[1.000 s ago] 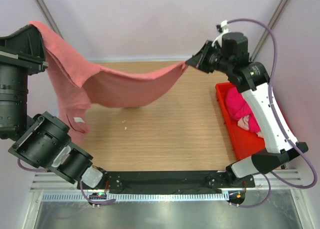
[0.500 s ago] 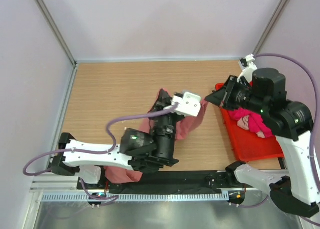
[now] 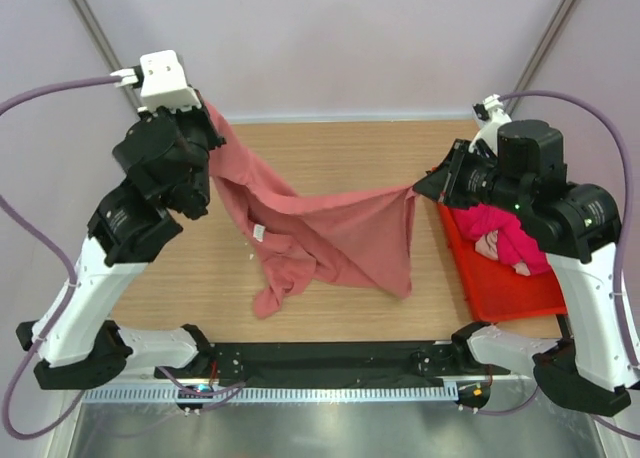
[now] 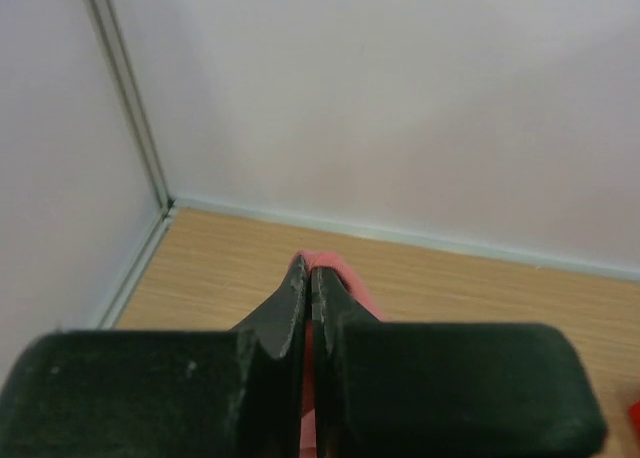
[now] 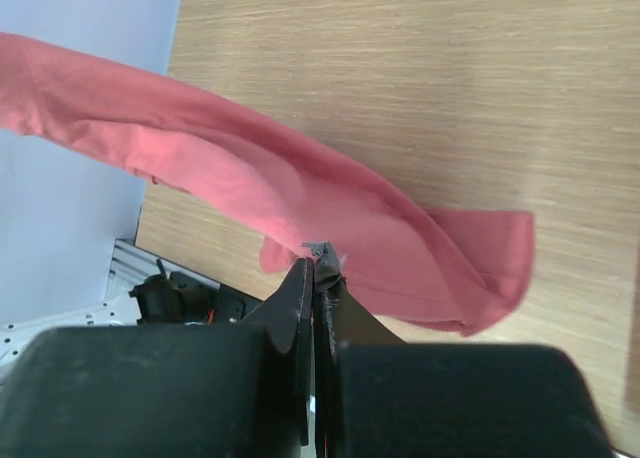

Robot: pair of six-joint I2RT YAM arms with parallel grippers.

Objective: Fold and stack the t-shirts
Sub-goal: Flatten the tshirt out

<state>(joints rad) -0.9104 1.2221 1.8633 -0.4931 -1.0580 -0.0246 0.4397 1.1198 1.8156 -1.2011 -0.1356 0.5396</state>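
Coral t-shirt [image 3: 345,240] pinched by left pincer [image 4: 308,278], right pincer [image 5: 318,263]; magenta shirts [image 3: 490,223] part-hidden.

A red plastic bin [image 3: 488,290] sits at the right edge of the wooden table [image 3: 330,153].

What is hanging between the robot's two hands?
The salmon t-shirt sags between the left gripper and right gripper, pinched by both; the top view shows it.
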